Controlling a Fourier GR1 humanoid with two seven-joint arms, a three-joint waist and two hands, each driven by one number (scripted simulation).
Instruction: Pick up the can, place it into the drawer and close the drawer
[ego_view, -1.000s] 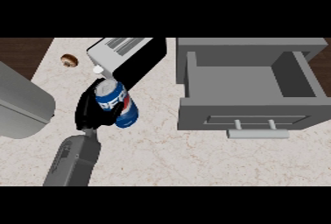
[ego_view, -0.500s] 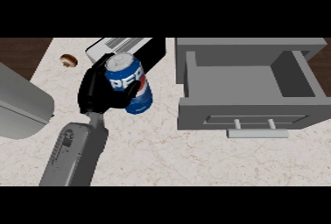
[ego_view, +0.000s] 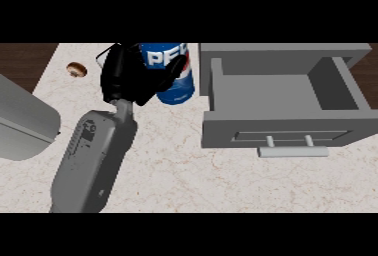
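Can (ego_view: 171, 70) now higher, nearer drawer (ego_view: 280, 95); left hand (ego_view: 122, 75) fingers grasping it

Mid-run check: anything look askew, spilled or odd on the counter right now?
Nothing spilled or damaged. The left hand has its fingers curled round the blue can, held tilted beside the open drawer. A small brown round item sits near the counter's far left corner, away from the job.

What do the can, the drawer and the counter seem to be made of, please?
Can: probably metal, with a glossy blue printed wrap and white lettering. Drawer: matte grey, painted metal or plastic, hard to tell; its handle looks paler. Counter: pale stone-like top with fine veining, perhaps marble.
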